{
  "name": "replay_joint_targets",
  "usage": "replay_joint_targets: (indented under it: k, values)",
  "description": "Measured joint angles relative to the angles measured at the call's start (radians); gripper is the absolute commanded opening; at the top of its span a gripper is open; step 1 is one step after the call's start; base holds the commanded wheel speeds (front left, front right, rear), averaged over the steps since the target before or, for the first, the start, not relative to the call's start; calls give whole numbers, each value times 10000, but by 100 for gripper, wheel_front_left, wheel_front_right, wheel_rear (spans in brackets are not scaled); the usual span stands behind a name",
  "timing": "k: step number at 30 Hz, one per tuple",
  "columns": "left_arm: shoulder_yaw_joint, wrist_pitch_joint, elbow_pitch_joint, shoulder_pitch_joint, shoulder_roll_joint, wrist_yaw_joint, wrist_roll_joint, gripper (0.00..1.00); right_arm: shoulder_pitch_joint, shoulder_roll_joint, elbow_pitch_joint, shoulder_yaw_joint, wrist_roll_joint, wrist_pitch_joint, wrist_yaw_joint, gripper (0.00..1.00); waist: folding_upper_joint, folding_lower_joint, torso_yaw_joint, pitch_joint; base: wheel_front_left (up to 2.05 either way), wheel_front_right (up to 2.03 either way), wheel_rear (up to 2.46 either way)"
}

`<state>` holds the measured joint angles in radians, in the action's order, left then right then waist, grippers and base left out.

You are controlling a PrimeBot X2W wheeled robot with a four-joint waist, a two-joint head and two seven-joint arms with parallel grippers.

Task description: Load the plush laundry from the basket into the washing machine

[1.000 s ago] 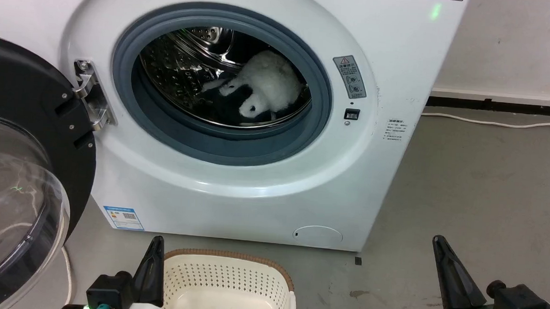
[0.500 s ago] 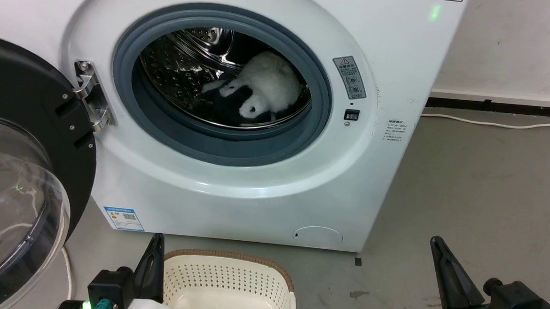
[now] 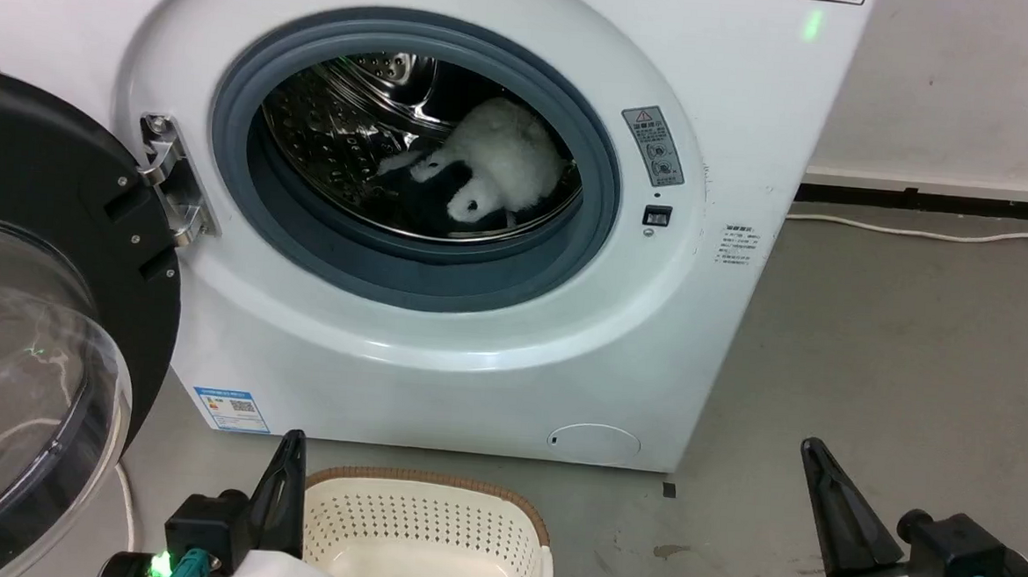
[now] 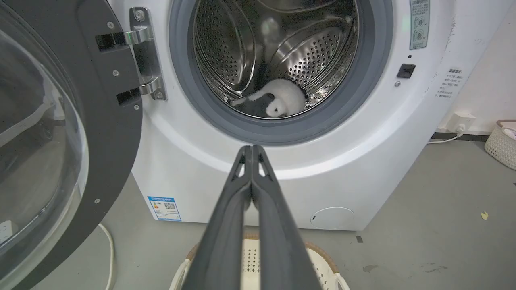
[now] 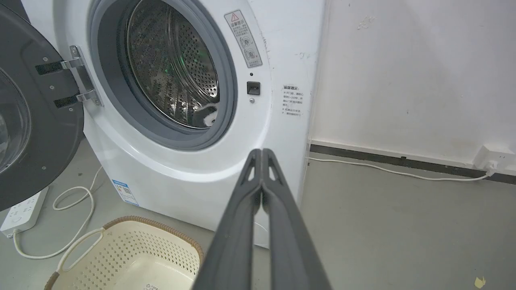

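The plush laundry (image 3: 499, 160) was found lying in the drum of the washing machine (image 3: 441, 346), behind the grey seal, and the basket (image 3: 431, 530) on the floor appeared empty. The left end effector (image 4: 251, 150) and the right end effector (image 5: 262, 152) were both clenched on nothing, low before the machine. The loading was judged done; the arms would best be kept clear of the open door (image 3: 45, 167). In the head view the toy's long axis was slanted from upper right to lower left, its smaller patched end toward the opening.
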<state>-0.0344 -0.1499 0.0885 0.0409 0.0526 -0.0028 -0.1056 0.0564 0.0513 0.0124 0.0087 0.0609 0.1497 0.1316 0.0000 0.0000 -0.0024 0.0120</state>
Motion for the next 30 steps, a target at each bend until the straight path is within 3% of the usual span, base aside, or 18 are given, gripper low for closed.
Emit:
replay_joint_targets:
  k: [30]
  values:
    - [148,619,-339,-58,-6,0,431,0,-128,0,-29,-27,-251,-616,0,0,0,0,10,-50,0,0,0]
